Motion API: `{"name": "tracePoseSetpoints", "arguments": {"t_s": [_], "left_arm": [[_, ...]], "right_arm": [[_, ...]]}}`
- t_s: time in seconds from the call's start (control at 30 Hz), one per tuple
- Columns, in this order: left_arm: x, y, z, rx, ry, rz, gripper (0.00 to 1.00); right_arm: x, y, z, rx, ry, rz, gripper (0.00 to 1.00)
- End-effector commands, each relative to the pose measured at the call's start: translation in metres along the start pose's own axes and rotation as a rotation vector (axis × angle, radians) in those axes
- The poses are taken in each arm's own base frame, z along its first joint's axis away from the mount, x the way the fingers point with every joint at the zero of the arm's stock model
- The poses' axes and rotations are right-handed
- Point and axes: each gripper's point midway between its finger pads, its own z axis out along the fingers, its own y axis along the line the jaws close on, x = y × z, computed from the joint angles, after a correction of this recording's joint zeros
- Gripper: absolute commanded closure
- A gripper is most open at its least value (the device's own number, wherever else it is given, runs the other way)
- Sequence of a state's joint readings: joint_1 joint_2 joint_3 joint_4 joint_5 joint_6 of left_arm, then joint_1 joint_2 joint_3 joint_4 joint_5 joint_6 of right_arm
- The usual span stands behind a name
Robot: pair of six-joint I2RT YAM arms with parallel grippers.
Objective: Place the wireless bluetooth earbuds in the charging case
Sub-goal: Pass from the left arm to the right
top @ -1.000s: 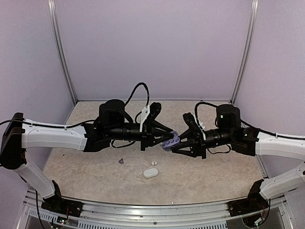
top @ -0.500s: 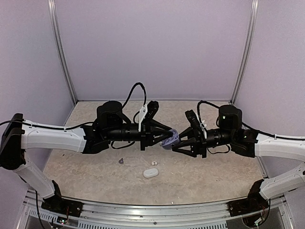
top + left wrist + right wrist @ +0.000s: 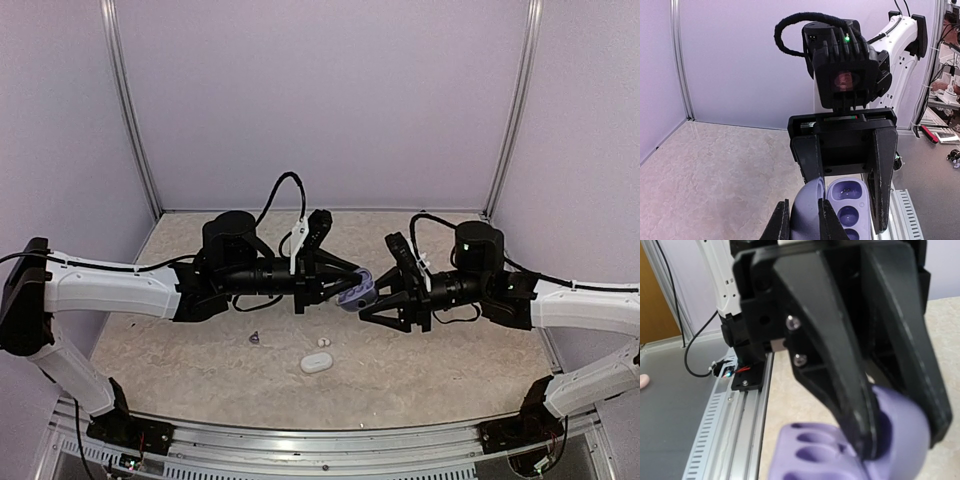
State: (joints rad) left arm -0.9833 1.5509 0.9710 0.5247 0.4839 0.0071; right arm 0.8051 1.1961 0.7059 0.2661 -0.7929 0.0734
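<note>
Midair, the left end effector [image 3: 804,226] pinches the purple charging case [image 3: 850,192] by its lid. The right end effector [image 3: 374,299] straddles it, jaws spread. Below, 1 cream earbud [image 3: 323,342] and 1 dark earbud [image 3: 254,338] lie on the tabletop [image 3: 440,370].

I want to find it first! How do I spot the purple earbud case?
Follow the left arm to its tip above the table. The purple charging case hangs in the air there, its lid pinched in the left gripper's jaws. Unlike the white case lying on the table, it is purple and open, showing round hollows.
</note>
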Motion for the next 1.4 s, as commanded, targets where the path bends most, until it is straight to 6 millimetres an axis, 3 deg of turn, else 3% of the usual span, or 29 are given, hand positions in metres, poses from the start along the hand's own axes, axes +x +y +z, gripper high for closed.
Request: {"name": "tracePoseSetpoints", "arguments": {"t_s": [0.0,0.3,0.73,0.83,1.03,1.13,1.37], "left_arm": [[-0.014,-0.002,-0.001,-0.004,-0.036,0.026,0.98],[-0.012,-0.006,0.002,0.006,-0.030,0.045,0.99],[-0.016,-0.002,-0.001,-0.001,-0.045,0.037,0.96],[-0.016,0.000,-0.003,-0.002,-0.049,0.030,0.82],[-0.020,0.011,-0.018,-0.065,-0.075,0.035,0.34],[-0.024,0.024,-0.034,-0.153,-0.102,0.014,0.02],[-0.023,0.069,-0.082,-0.458,-0.159,-0.076,0.01]], "right_arm": [[-0.003,-0.002,0.001,-0.007,-0.014,-0.007,0.57],[-0.007,-0.002,-0.002,-0.013,-0.031,-0.003,0.58],[-0.002,-0.002,-0.003,-0.019,-0.022,-0.006,0.85],[0.001,-0.003,-0.002,-0.018,-0.009,-0.017,0.92],[0.001,-0.006,-0.006,0.006,-0.005,-0.025,0.98],[0.002,-0.010,-0.010,0.026,-0.005,-0.021,0.99],[-0.001,-0.017,-0.025,0.055,-0.030,-0.014,1.00]]}}
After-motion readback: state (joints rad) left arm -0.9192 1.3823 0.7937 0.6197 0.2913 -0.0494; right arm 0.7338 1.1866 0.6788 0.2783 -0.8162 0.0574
